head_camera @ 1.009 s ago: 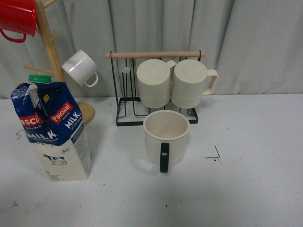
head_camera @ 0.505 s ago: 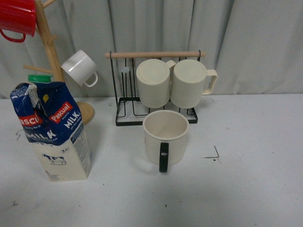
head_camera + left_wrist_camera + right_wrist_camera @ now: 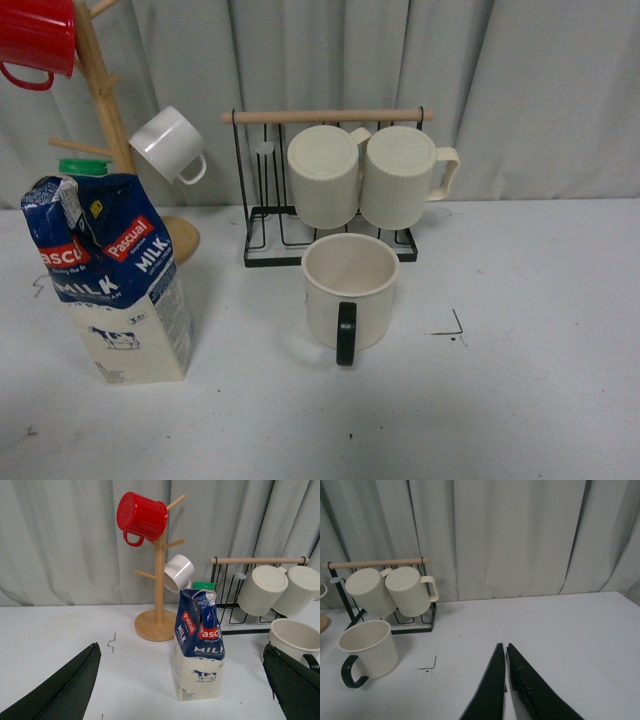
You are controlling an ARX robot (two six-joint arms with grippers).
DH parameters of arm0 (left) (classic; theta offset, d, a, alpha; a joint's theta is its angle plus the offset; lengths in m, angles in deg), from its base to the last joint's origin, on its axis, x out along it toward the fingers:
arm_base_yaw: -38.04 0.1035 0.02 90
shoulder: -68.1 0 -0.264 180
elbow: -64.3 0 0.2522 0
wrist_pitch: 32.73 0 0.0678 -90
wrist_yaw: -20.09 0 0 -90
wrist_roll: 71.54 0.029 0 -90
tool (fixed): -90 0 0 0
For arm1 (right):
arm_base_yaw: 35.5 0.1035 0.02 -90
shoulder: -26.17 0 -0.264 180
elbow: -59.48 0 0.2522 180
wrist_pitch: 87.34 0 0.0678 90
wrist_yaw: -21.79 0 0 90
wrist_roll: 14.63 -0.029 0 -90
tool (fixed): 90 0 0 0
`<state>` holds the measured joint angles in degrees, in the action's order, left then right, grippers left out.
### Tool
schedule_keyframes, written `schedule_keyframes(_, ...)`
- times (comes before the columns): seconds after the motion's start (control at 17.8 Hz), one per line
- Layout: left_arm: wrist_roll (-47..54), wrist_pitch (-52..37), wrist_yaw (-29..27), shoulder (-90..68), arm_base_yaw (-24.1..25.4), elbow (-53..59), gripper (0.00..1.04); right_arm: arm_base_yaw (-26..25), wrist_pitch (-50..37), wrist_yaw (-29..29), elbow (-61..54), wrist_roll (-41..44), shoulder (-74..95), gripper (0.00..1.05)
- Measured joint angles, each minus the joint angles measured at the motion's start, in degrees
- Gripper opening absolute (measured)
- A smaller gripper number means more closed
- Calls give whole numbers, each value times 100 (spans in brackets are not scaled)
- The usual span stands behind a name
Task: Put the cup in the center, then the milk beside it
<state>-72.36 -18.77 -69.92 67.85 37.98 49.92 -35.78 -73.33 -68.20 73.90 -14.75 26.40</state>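
1. Front view
   - Cup: upright on the white table, mouth up, long axis vertical. Its black handle points toward the camera. It stands just in front of the wire rack.
   - A corner mark lies near the cup, on the robot's right.
   - Milk: upright, long axis vertical, top crumpled, "MILK" face turned toward the camera. It stands well apart from the cup on the robot's left, in front of the mug tree.
   - Neither arm is in view.
2. Left wrist view
   - Left gripper: well above the table, aimed at the milk. Its jaws are spread wide and hold nothing.
   - The cup shows beside one finger.
3. Right wrist view
   - Right gripper: well above bare table, well apart from the cup. Its jaws are together and hold nothing.
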Motion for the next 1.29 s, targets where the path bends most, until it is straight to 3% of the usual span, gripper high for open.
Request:
schedule_keyframes(0.22,0,-2,0,0,0,0,98,0,-4,-2,0,0,0,25)
schedule_keyframes(0.45,-345,1626,-22,-1165,44,-804,98,0,-2,0,0,2,0,45)
schedule_keyframes(0.5,-487,1130,-120,-2063,-63,-1222,98,0,-9,0,0,0,-2,58)
schedule_keyframes(0.56,-479,111,-107,-2796,-348,-1493,98,0,-4,0,0,0,0,69)
schedule_keyframes(0.67,-533,-1696,90,-4684,-468,-1825,98,0,-7,0,0,0,-2,94)
schedule_keyframes(0.73,-520,-2468,179,-5727,-647,-2041,98,0,-7,0,0,-2,-2,100)
schedule_keyframes(0.9,-374,-3628,181,-7681,-671,-2767,98,0,-7,0,0,0,-2,98)
schedule_keyframes(1.12,-372,-3381,562,-8570,-509,-3036,98,0,-4,0,0,0,0,98)
schedule_keyframes(1.29,-369,-3449,420,-9136,-656,-3235,98,0,-4,0,0,-2,0,98)
